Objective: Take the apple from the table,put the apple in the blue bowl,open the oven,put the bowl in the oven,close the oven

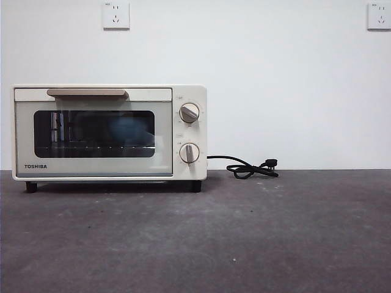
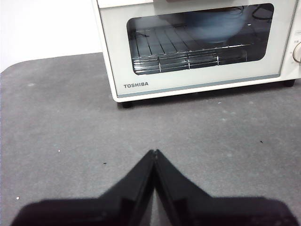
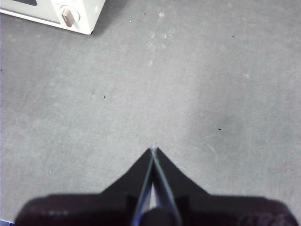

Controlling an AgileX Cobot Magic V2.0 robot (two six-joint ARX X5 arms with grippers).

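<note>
— Oven status? — Toshiba oven stood door shut; blue bowl sat inside on the rack.
— Grippers? — Left gripper and right gripper hovered pinched together over bare table.

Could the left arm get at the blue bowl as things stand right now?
Probably not directly. The blue bowl sits on the rack inside the oven, behind its shut glass door. The left gripper, shut and empty, hangs over bare table before it; the door would need opening first.
</note>
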